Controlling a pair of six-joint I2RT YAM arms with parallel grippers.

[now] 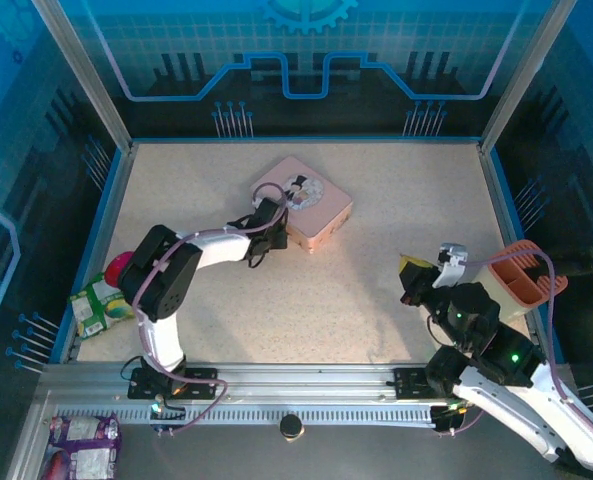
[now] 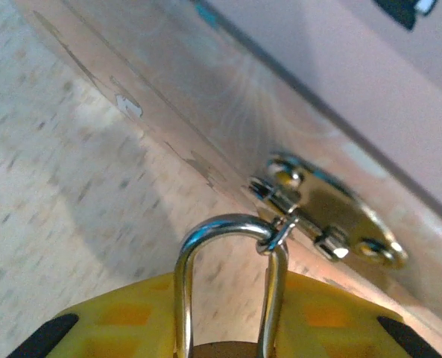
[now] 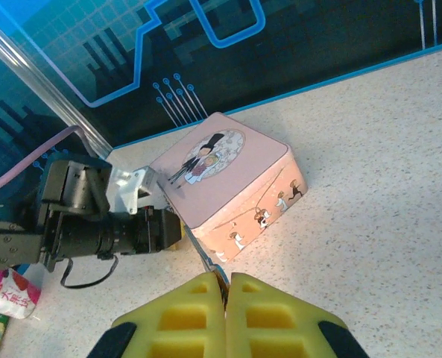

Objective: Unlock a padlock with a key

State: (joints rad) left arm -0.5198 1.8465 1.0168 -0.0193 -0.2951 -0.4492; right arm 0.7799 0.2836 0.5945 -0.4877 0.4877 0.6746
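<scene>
The padlock's silver shackle (image 2: 221, 223) is hooked through a small ring on the metal hasp (image 2: 332, 216) of the pink tin (image 1: 311, 205). A sliver of its brass body (image 2: 224, 350) shows between the yellow pads. My left gripper (image 2: 224, 332) is shut on the padlock, pressed against the tin's near-left side (image 1: 268, 222). My right gripper (image 3: 226, 287) hovers at the right of the table (image 1: 416, 275), apart from the tin. It is shut on the key (image 3: 201, 253), whose thin dark blade sticks out from between the pads toward the tin (image 3: 221, 175).
An orange holder (image 1: 521, 280) stands at the right edge beside the right arm. Snack packets (image 1: 96, 305) and a pink-lidded tub (image 1: 119, 265) lie at the left edge. A round black knob (image 1: 292, 426) sits on the front rail. Speckled tabletop lies between the arms.
</scene>
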